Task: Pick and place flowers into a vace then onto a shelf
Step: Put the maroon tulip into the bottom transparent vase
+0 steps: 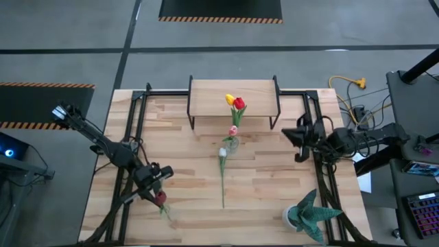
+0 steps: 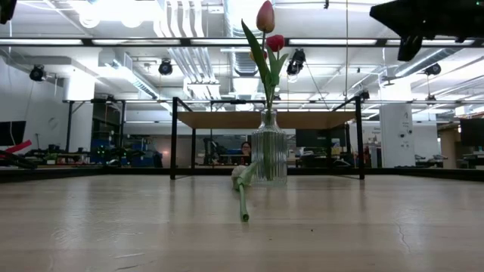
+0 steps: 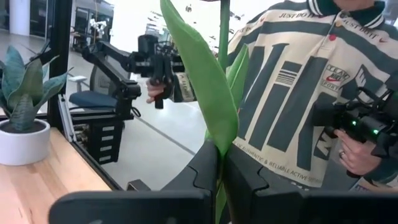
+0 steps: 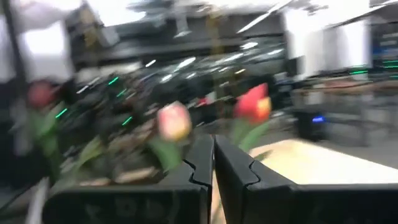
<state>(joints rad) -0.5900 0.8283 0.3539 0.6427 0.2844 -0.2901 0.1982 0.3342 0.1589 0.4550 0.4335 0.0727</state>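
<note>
My left gripper [image 1: 156,186] is over the table's near left part, shut on a tulip with a dark red head [image 1: 160,199]. In the left wrist view only its green stem and a broad leaf [image 3: 205,87] show. A clear ribbed vase [image 2: 268,155] stands in front of the shelf [image 1: 233,96] and holds yellow [image 1: 230,99], red [image 1: 239,104] and pink [image 1: 233,130] tulips. A white tulip [image 1: 222,152] lies on the table with its head by the vase's foot and its stem [image 2: 243,202] toward the near edge. My right gripper [image 1: 300,142] is shut and empty, to the right of the vase. My left gripper pinches the dark red tulip by its stem [image 3: 219,163] between the two fingers, together with the base of a leaf. The stem lies across the fingers and passes out on both sides of them. The head stands just beyond the fingertips in the high view.
A spiky teal potted plant [image 1: 310,216] in a white pot stands at the table's near right corner. Black frame rails [image 1: 322,185] run along both table sides. A person in a patterned sweater [image 3: 298,93] stands beyond the table, holding control handles.
</note>
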